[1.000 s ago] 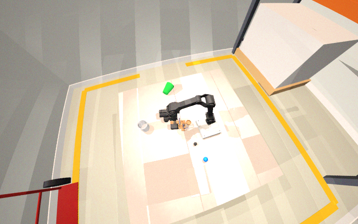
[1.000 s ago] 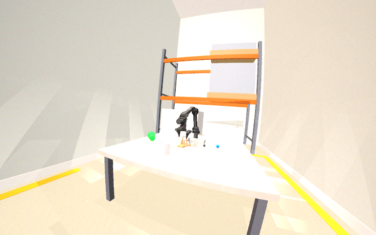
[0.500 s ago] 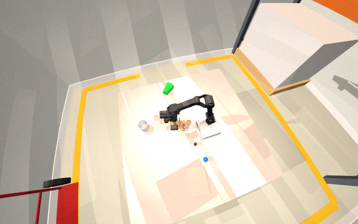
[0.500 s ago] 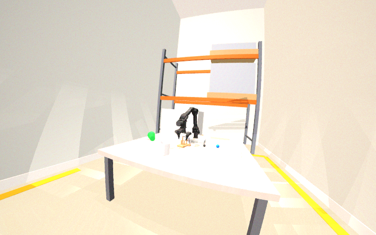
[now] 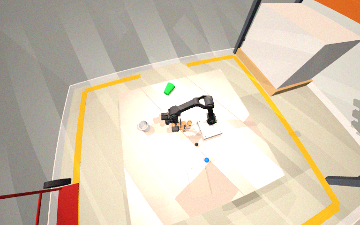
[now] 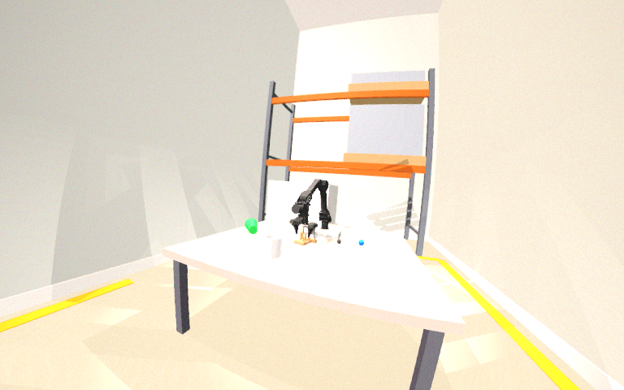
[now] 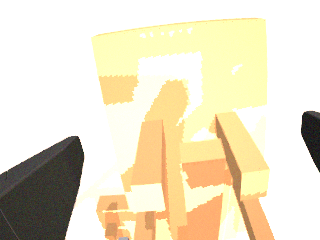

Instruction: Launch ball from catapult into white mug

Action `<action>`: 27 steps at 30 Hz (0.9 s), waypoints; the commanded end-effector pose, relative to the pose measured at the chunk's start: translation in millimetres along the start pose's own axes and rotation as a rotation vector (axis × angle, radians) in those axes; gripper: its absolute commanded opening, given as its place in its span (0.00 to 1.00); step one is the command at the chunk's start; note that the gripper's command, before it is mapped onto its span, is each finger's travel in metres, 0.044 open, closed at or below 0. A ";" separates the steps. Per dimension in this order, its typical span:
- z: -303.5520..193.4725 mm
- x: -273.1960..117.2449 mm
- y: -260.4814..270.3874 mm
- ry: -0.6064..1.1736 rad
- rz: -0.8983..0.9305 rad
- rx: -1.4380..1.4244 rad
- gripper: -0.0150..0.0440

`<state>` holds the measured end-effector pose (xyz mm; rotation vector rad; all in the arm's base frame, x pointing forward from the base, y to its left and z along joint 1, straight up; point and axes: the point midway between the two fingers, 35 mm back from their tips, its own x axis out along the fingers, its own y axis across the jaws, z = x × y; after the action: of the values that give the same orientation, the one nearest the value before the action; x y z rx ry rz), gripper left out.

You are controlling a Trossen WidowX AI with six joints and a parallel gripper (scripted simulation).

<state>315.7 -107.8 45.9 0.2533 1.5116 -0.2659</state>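
The wooden catapult (image 5: 183,125) (image 6: 303,241) (image 7: 149,145) stands on the table, its round cup (image 5: 189,123) towards the arm's base. My gripper (image 5: 172,125) (image 6: 303,230) (image 7: 195,135) is open and empty over the catapult's end nearer the mug. In the wrist view its fingers stand wide on either side of the wooden posts. The white mug (image 5: 144,125) (image 6: 275,246) stands upright, left of the catapult in the top view. A blue ball (image 5: 206,160) (image 6: 361,242) and a smaller black ball (image 5: 196,144) (image 6: 339,241) lie on the table. I cannot tell whether the catapult's cup holds anything.
A green tapered cup (image 5: 169,88) (image 6: 251,225) lies on its side beyond the arm. A white plate (image 5: 212,133) lies at the arm's base, close to the catapult's cup end. A shelf rack (image 6: 427,137) stands behind the table.
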 end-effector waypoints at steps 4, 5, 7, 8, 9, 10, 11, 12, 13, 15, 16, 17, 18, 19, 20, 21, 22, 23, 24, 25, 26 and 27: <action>-3.0 14.6 0.1 0.009 0.001 -0.004 1.00; -3.1 15.9 0.1 0.009 0.001 -0.004 1.00; -3.2 16.9 0.1 0.009 0.001 -0.004 1.00; -3.2 16.9 0.1 0.009 0.001 -0.004 1.00; -3.2 16.9 0.1 0.009 0.001 -0.004 1.00; -3.2 16.9 0.1 0.009 0.001 -0.004 1.00; -1.4 13.4 -0.1 0.004 0.000 0.000 0.96; -1.4 13.4 -0.1 0.004 0.000 0.000 0.91; -1.4 13.4 -0.1 0.004 0.000 0.000 0.87; -1.4 13.4 -0.1 0.004 0.000 0.000 0.78; -1.4 13.4 -0.1 0.004 0.000 0.000 0.73; -1.4 13.4 -0.1 0.004 0.000 0.000 0.69; -1.4 13.4 -0.1 0.004 0.000 0.000 0.64; -1.4 13.4 -0.1 0.004 0.000 0.000 0.60; -1.4 13.4 -0.1 0.004 0.000 0.000 0.56; -1.4 13.4 -0.1 0.004 0.000 0.000 0.51; -1.4 13.4 -0.1 0.004 0.000 0.000 0.47; -1.4 13.4 -0.1 0.004 0.000 0.000 0.45; -1.4 13.4 -0.1 0.004 0.000 0.000 0.44; -1.4 13.4 -0.1 0.004 0.000 0.000 0.43; -1.4 13.4 -0.1 0.004 0.000 0.000 0.42; -1.4 13.4 -0.1 0.004 0.000 0.000 0.41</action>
<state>314.9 -107.4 32.2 0.2547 1.5148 -0.2646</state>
